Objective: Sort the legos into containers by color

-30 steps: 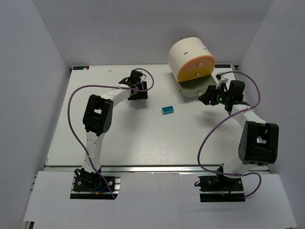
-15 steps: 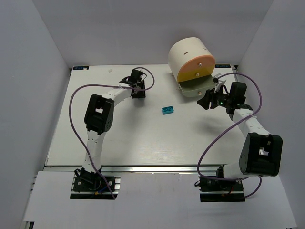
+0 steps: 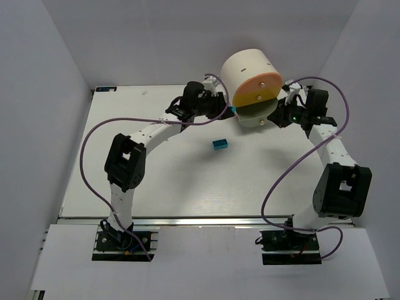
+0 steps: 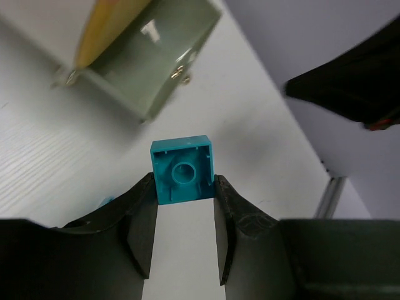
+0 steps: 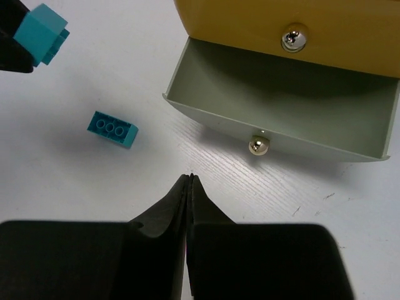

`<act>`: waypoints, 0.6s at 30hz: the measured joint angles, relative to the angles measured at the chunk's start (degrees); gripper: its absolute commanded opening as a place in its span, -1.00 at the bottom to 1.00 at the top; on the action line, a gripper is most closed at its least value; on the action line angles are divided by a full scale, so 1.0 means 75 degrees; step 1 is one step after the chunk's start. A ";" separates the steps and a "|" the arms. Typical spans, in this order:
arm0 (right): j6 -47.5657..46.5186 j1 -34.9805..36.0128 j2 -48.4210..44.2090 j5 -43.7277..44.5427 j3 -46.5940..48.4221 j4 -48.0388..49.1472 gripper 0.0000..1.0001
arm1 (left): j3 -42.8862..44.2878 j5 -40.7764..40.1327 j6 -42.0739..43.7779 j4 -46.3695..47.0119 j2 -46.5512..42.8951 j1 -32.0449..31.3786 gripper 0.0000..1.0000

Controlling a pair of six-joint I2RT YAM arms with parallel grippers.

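My left gripper [image 4: 183, 187] is shut on a square cyan lego [image 4: 182, 170], held by its sides above the table. It hangs just left of the open grey-green drawer [image 4: 150, 62]. From above, the left gripper [image 3: 229, 110] sits at that drawer's [image 3: 253, 117] left corner. A second, longer cyan lego [image 3: 219, 144] lies on the table; the right wrist view shows it [image 5: 113, 129] too. My right gripper [image 5: 189, 178] is shut and empty, just in front of the drawer knob [image 5: 259, 146]. The containers are drawers in a cream cabinet [image 3: 247, 69].
Above the open drawer a yellow drawer front [image 5: 337, 31] with a round knob [image 5: 294, 37] is closed. White walls close in the table on three sides. Purple cables loop off both arms.
The left arm swung right from the back middle of the table to the open drawer, carrying the cyan lego. The right gripper closed and rose a little at the drawer's right side.
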 measured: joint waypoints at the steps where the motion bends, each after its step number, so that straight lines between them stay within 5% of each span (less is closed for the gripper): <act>1: 0.0026 -0.0017 0.0134 -0.0029 0.0187 -0.0166 -1.00 | 0.0265 0.0105 -0.0035 0.0076 0.0087 -0.0122 -0.75; 14: -0.0003 -0.0099 -0.1061 0.0187 -0.0347 -0.0664 -1.00 | 0.3620 -0.0784 -0.0297 0.0242 0.2544 -0.0941 -0.59; 18: -0.0015 -0.0122 -0.1521 0.0239 -0.0597 -0.0618 -1.00 | 0.4214 -0.1480 -0.0329 0.0207 0.3203 -0.1072 -0.30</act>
